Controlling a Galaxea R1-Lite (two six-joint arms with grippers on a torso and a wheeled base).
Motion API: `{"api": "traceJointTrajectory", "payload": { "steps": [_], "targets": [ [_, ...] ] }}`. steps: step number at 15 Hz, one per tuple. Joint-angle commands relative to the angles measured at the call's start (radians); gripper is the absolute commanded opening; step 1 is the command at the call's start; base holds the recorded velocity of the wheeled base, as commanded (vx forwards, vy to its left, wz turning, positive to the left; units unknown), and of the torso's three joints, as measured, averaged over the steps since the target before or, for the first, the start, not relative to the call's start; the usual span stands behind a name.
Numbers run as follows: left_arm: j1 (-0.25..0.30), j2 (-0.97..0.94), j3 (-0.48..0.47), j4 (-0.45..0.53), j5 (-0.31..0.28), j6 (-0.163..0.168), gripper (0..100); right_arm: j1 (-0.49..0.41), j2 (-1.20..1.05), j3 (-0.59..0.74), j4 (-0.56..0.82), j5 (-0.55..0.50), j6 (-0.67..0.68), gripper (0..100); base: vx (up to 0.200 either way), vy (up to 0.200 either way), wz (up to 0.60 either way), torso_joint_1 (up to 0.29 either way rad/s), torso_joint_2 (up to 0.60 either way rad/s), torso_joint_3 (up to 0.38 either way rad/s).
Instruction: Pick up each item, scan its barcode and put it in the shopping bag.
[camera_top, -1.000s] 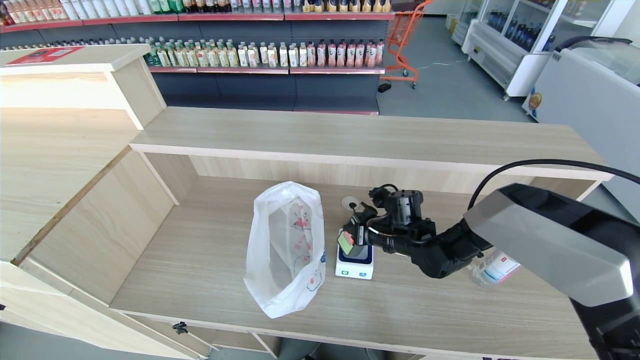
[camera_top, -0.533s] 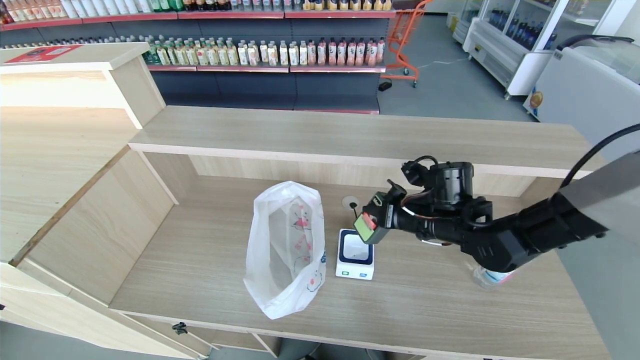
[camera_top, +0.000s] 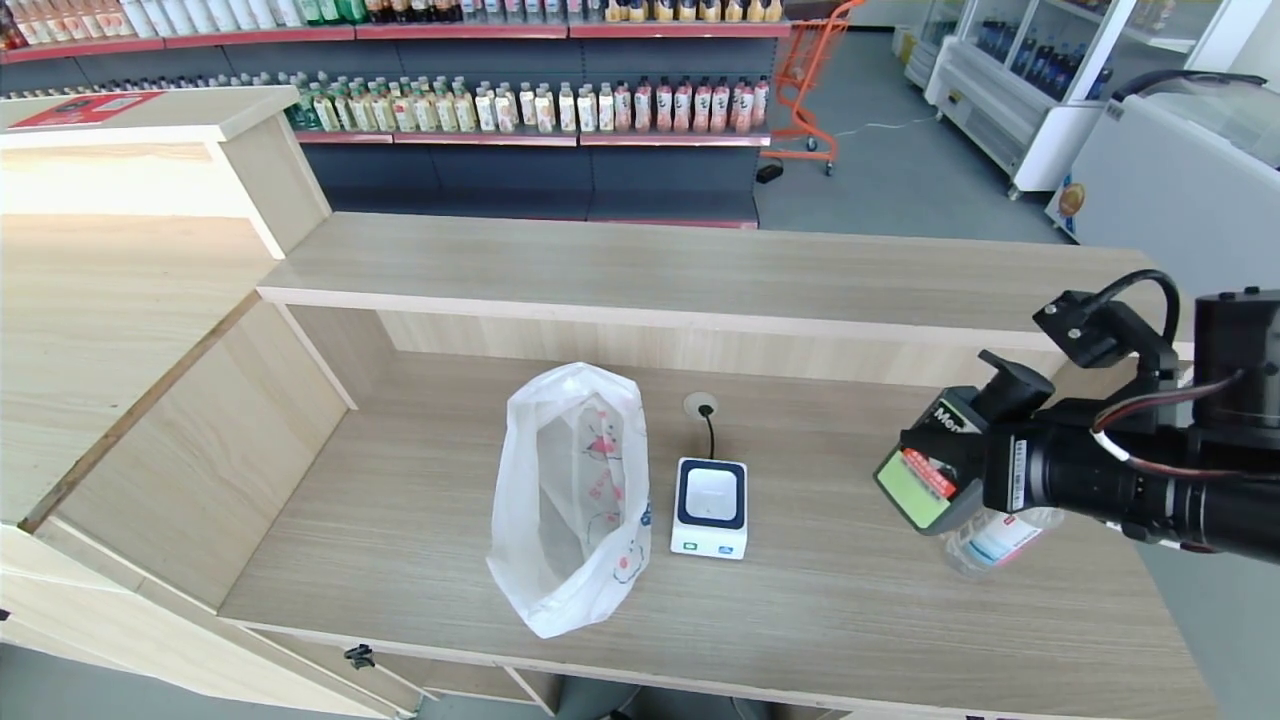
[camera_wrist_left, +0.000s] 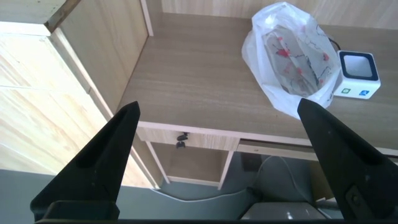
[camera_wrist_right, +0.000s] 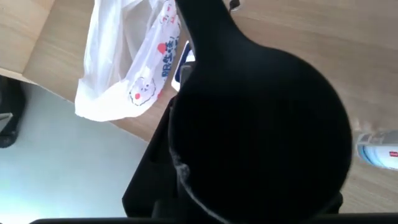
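Observation:
My right gripper (camera_top: 962, 452) is shut on a small box (camera_top: 912, 490) with a green face and dark sides, held in the air over the right part of the counter. Just under it a clear bottle (camera_top: 992, 538) with a white and blue label lies on the wood. The white shopping bag (camera_top: 575, 495) stands open at the middle, with the white barcode scanner (camera_top: 710, 505) right beside it. In the left wrist view my left gripper (camera_wrist_left: 217, 109) hangs open off the counter's front edge, apart from the bag (camera_wrist_left: 292, 53) and scanner (camera_wrist_left: 357, 68).
A raised wooden ledge (camera_top: 720, 270) runs along the back of the counter (camera_top: 400, 520), and a side wall closes it on the left. The scanner's cable goes to a hole (camera_top: 700, 405) behind it. Store shelves and freezers stand beyond.
My right arm has swung to the right with the box, from just above the scanner to over the bottle. Bag and scanner have stayed put.

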Motion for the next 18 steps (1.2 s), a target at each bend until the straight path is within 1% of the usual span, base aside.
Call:
{"api": "traceJointTrajectory", "payload": {
  "steps": [1,2,3,4,5,6,8,9,10,11,13,15,16,17,18],
  "targets": [
    [-0.002,0.000,0.000,0.000,0.000,0.003,100,-0.002,-0.084,0.013,0.003,-0.045,-0.001,0,0.000,0.000,0.00,0.000,0.00,0.000],
    [0.000,0.000,0.000,0.000,0.000,0.005,100,-0.001,-0.084,0.013,0.001,-0.104,0.001,0,0.000,0.000,0.00,0.000,0.00,0.000],
    [0.000,0.000,0.000,0.000,0.000,0.005,100,0.002,-0.090,0.019,0.003,-0.141,0.005,0,0.000,0.000,0.00,0.000,0.00,0.000],
    [-0.002,0.000,0.000,0.000,0.000,0.005,100,0.001,-0.100,0.022,0.001,-0.141,0.013,0,0.000,0.000,0.00,0.000,0.00,0.000],
    [0.000,0.000,0.000,0.000,0.000,0.007,100,0.001,-0.100,0.002,0.001,-0.141,0.050,0,0.000,0.200,0.00,0.002,0.00,0.002],
    [0.000,0.000,0.000,0.000,0.000,0.000,100,0.001,-0.094,-0.050,0.010,-0.141,0.119,0,0.000,0.200,0.00,-0.007,0.00,0.002],
    [0.000,0.000,0.000,0.000,0.000,0.002,100,0.002,-0.087,-0.116,0.104,-0.138,0.198,0,0.000,0.200,0.00,0.010,0.00,0.007],
    [0.000,0.000,0.000,0.000,0.000,0.005,100,0.014,-0.087,-0.117,0.133,-0.131,0.214,0,0.000,0.200,0.00,0.032,0.02,-0.012],
    [0.000,0.000,0.000,0.000,0.000,0.000,100,0.038,-0.086,-0.114,0.136,-0.127,0.217,0,0.000,0.200,0.00,0.002,0.01,0.007],
    [0.000,0.000,0.000,0.000,0.000,0.000,100,0.062,-0.067,-0.108,0.139,-0.127,0.217,0,0.000,0.000,0.00,0.000,0.00,0.000],
    [0.000,0.000,0.000,0.000,0.000,0.000,100,0.085,0.011,-0.114,0.136,-0.126,0.215,0,0.000,0.000,0.00,0.000,0.00,0.000],
    [0.000,0.000,0.000,0.000,0.000,0.000,100,0.111,0.149,-0.170,0.131,-0.124,0.214,0,0.000,0.000,0.00,0.000,0.00,0.000],
    [0.000,0.000,0.000,0.000,0.000,0.000,100,0.148,0.242,-0.205,0.131,-0.126,0.211,0,0.000,0.000,0.00,0.000,0.00,0.000],
    [-0.002,0.000,0.000,0.000,0.000,0.000,100,0.176,0.299,-0.206,0.118,-0.127,0.209,0,0.000,0.000,0.00,0.000,0.00,0.000],
    [0.000,0.000,0.000,0.000,0.000,0.000,100,0.183,0.319,-0.208,0.102,-0.127,0.209,0,0.000,0.000,0.00,0.000,0.00,0.000]
  ]
}}
